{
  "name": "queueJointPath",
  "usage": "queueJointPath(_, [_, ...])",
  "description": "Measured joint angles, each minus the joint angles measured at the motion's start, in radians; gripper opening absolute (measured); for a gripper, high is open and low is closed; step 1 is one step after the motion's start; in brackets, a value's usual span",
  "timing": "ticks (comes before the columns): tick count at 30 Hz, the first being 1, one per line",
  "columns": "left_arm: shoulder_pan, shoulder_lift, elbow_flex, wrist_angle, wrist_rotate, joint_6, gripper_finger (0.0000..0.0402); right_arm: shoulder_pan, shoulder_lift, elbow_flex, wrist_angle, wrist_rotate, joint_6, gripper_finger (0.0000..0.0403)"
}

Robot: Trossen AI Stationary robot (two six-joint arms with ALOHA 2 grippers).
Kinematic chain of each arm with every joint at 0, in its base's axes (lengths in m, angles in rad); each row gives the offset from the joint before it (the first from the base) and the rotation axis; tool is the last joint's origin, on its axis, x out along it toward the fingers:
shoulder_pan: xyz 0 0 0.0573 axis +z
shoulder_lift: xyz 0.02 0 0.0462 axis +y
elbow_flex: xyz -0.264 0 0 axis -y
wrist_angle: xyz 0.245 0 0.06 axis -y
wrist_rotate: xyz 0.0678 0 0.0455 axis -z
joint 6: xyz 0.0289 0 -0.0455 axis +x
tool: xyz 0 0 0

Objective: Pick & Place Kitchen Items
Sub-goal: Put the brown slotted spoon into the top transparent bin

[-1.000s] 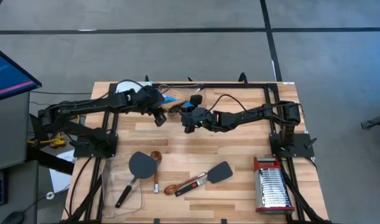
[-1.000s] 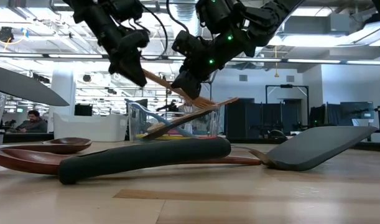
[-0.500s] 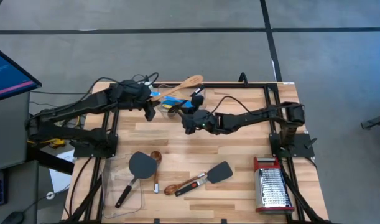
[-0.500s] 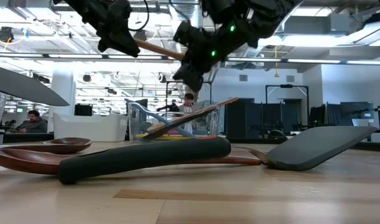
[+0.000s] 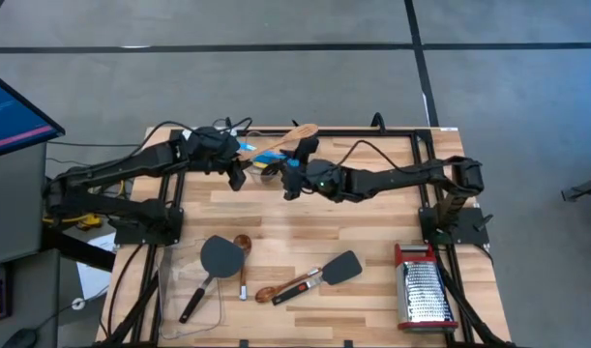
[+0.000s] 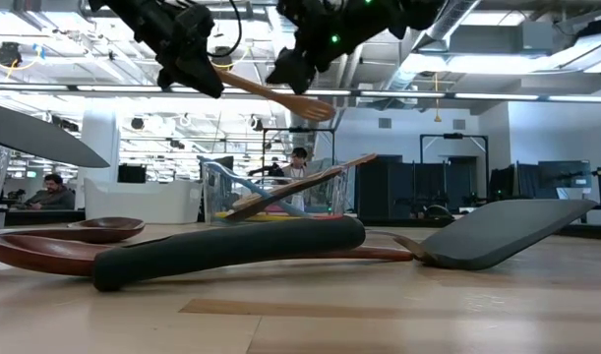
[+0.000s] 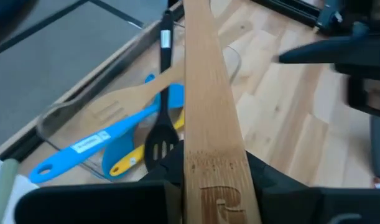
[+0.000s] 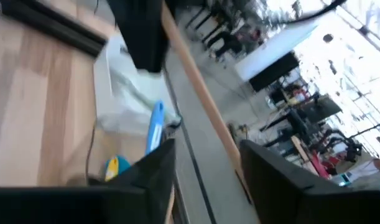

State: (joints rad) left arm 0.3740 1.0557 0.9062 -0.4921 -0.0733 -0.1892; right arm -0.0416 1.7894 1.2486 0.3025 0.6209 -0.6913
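High view: the left hand (image 5: 234, 170) sits near the far edge of the tabletop (image 5: 372, 232), clenched on the handle of a wooden spoon (image 5: 293, 133) whose bowl points toward the far right, above a clear tub (image 5: 266, 164) holding blue and yellow utensils. The right hand (image 5: 291, 184) is just beside the tub, its fingers released and apart from the spoon. Toward the near edge lie a dark grey spatula (image 5: 216, 259), a small wooden spoon (image 5: 243, 253), a second dark spatula (image 5: 339, 267) and a steel grater (image 5: 421, 290) at the near right

Low view: the wooden spoon (image 6: 270, 93) hangs tilted in the air, gripped at its handle by the left hand (image 6: 197, 74); the right hand (image 6: 292, 69) is close above it, not touching. Behind, the tub (image 6: 221, 187) holds wooden pieces sticking out. A dark handle (image 6: 231, 246) and a spatula blade (image 6: 497, 231) lie in front

Left wrist view: the wooden handle (image 7: 211, 137) runs out between the fingers (image 7: 171, 168); below lie a blue spoon (image 7: 96, 143), a black slotted spoon (image 7: 162, 134) and a yellow piece (image 7: 124, 163) in the tub

Right wrist view: the two fingers (image 8: 158, 168) stand apart with nothing between them; the spoon handle (image 8: 196, 81) passes beyond
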Motion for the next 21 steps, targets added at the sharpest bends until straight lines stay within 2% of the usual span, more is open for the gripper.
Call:
queueJointPath(4, [-0.024,0.0,0.0,0.0,0.002,-0.003,0.0049,-0.043,0.011,0.014,-0.019,-0.087,0.025,0.0223])
queueJointPath(8, [-0.039,0.0,0.0,0.001,0.001,-0.013,0.0057,-0.082,0.016,0.01,-0.007,-0.108,0.034,0.0222])
queueJointPath(12, [-0.053,0.0,0.0,0.002,0.001,-0.025,0.0059,-0.106,0.015,0.012,-0.016,-0.138,0.045,0.0193])
queueJointPath(17, [-0.054,0.0,0.0,0.004,0.001,-0.025,0.0049,-0.107,0.015,0.011,-0.011,-0.158,0.045,0.0123])
queueJointPath(21, [-0.054,0.0,0.0,-0.001,0.002,-0.033,0.0061,-0.106,0.015,0.011,-0.037,-0.185,0.036,0.0069])
